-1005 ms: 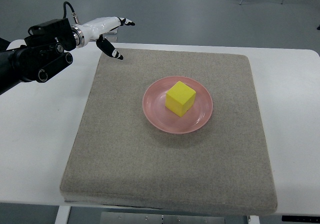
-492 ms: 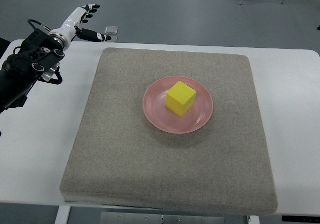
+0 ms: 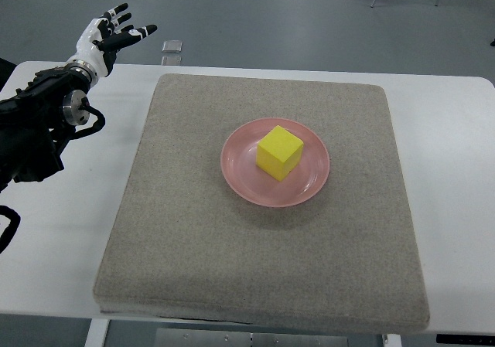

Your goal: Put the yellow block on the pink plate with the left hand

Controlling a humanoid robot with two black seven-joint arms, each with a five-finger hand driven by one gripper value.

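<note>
Left hand (image 3: pixel 108 36) hangs at the table's (image 3: pixel 54 208) far-left corner, fingers spread and holding nothing, well apart from the yellow block (image 3: pixel 278 152), which sits on the pink plate (image 3: pixel 309 185) mid-mat (image 3: pixel 193 246).

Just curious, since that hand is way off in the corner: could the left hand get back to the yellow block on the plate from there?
Probably yes. The left hand is open and empty, and only bare mat lies between it and the yellow block on the pink plate.
</note>
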